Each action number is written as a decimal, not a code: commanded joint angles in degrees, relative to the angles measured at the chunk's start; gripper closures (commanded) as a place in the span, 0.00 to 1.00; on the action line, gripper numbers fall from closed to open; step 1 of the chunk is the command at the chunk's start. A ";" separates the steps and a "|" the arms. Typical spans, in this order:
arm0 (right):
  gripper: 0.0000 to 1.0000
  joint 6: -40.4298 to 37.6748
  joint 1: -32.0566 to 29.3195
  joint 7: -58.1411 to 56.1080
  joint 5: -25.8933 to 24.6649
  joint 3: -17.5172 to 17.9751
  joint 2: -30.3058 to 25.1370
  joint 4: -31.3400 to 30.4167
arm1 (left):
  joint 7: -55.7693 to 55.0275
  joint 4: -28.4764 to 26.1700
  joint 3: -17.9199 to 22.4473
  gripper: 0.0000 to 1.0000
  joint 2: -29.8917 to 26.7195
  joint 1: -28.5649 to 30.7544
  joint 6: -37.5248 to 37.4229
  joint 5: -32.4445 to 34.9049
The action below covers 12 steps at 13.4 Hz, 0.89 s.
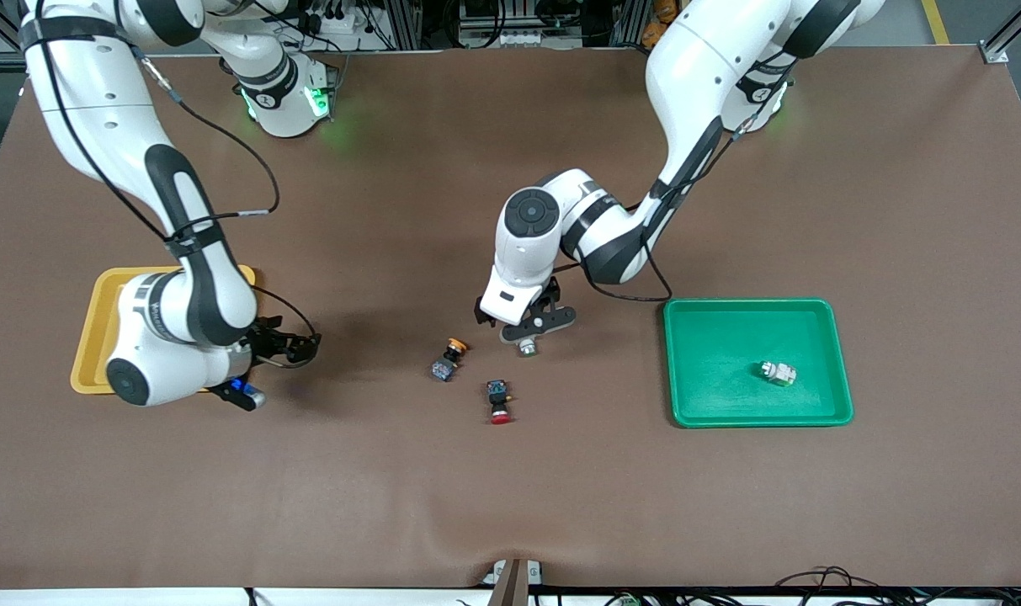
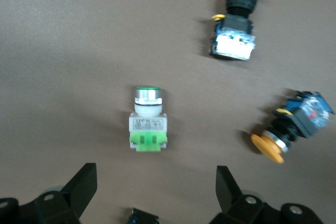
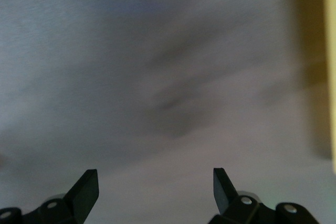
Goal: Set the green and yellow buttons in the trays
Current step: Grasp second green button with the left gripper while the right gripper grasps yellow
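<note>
The red button (image 1: 499, 401) lies nearest the front camera. A yellow button (image 1: 448, 358) lies beside it. The left pincer (image 2: 154, 191) hangs spread wide, right over a green button (image 2: 147, 120) lying on the brown table (image 1: 510, 505). Another green button (image 1: 778, 372) sits in the green tray (image 1: 840, 362). The right pincer (image 3: 155, 191) is spread wide too, over bare table beside the yellow tray (image 1: 89, 337).
</note>
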 commanded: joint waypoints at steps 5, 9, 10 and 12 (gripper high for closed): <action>0.00 2.67 9.68 20.80 1.15 -0.66 -1.69 6.05 | -3.33 2.36 1.91 0.00 4.45 -1.09 0.07 2.25; 0.00 14.59 14.26 26.18 1.67 -0.75 -0.28 7.57 | -5.45 2.45 1.91 0.18 6.29 -1.26 3.40 2.08; 0.00 18.28 15.92 28.90 1.59 -0.75 0.59 7.56 | -6.32 2.45 2.00 0.36 6.56 -1.26 3.85 2.08; 0.00 21.74 18.21 34.61 1.24 -0.75 2.09 7.30 | -5.11 2.36 2.00 1.00 6.56 -1.26 3.86 2.43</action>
